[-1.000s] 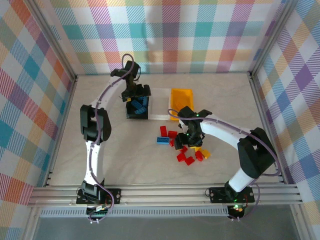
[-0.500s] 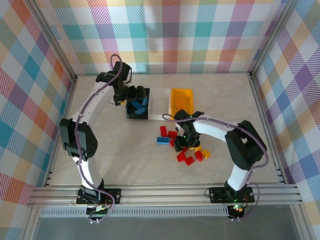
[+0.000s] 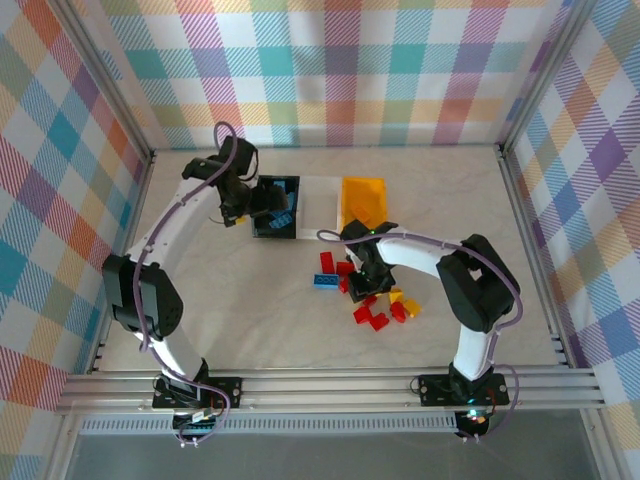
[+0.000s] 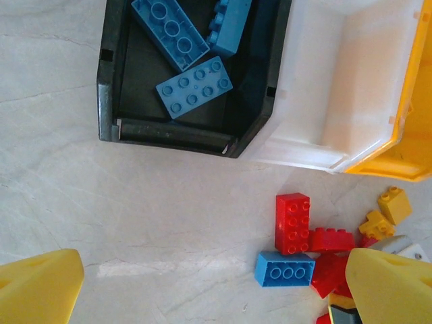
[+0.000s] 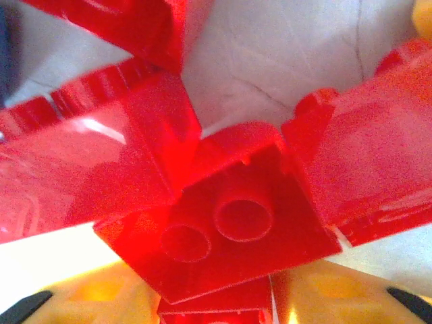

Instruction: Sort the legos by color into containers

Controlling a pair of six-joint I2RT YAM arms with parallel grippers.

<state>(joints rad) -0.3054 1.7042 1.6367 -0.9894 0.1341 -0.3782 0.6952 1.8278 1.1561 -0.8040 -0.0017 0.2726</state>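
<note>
The black container (image 4: 169,133) holds several blue legos (image 4: 194,87); the white one (image 4: 337,81) and the yellow-orange one (image 4: 412,135) stand to its right. My left gripper (image 4: 216,293) is open over bare table by the black bin's left side (image 3: 256,206). Loose legos lie in a pile: a red brick (image 4: 292,223), a blue brick (image 4: 284,268), more red (image 3: 377,320) and yellow ones (image 3: 410,306). My right gripper (image 3: 362,283) is low on the pile, shut on a red lego (image 5: 216,236) between its yellow pads (image 5: 101,297).
Other red bricks (image 5: 101,169) crowd tightly round the held one. The three bins (image 3: 318,205) stand in a row at the back middle. Metal rails (image 3: 320,385) edge the near side, plaid walls the rest. Bare table lies left of the pile.
My right gripper's jaws have come in onto a red lego in the pile. My left arm has swung leftward, its gripper moving from above the black bin to its left side, still open.
</note>
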